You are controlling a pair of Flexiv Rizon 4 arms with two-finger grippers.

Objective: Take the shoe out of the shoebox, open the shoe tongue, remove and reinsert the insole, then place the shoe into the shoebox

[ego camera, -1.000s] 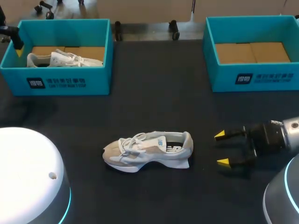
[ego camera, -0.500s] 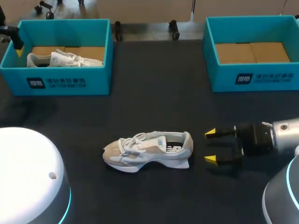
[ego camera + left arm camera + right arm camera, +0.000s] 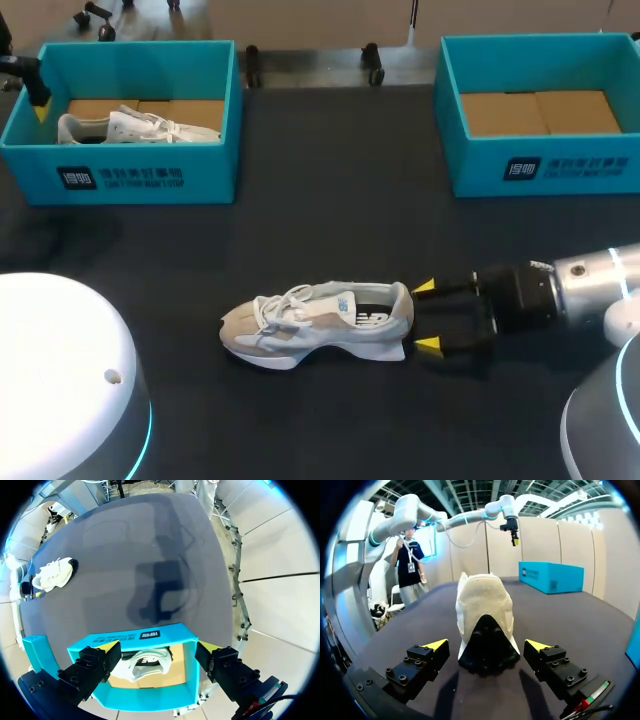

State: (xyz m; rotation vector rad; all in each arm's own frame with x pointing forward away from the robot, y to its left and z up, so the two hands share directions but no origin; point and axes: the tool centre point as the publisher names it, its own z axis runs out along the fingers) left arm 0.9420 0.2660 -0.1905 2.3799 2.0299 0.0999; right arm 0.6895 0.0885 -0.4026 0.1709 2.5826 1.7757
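On the dark table (image 3: pixel 330 200), near its middle, a pale grey and cream sneaker (image 3: pixel 315 322) rests upright on its sole, outside both boxes. Its long axis runs across the table: the toe points toward the robot's left side and the heel toward the right. The right gripper (image 3: pixel 428 317) lies low and level at the heel end, in line with that axis. Its two yellow-tipped fingers are spread apart, one on each side of the heel. In the right wrist view the heel sits between the fingers with a gap on both sides, so nothing is gripped. This arm is by far the nearer one, and nothing lies between it and the sneaker.

Well apart, at the far left of the table, a teal shoebox (image 3: pixel 150 178) holds a second white sneaker (image 3: pixel 140 126). The left gripper (image 3: pixel 159 647) hangs above that box with its fingers wide apart, holding nothing. At the far right stands a second teal shoebox (image 3: pixel 545 165), showing only its cardboard floor. The likely next move is closing on the heel or pressing the sneaker forward.
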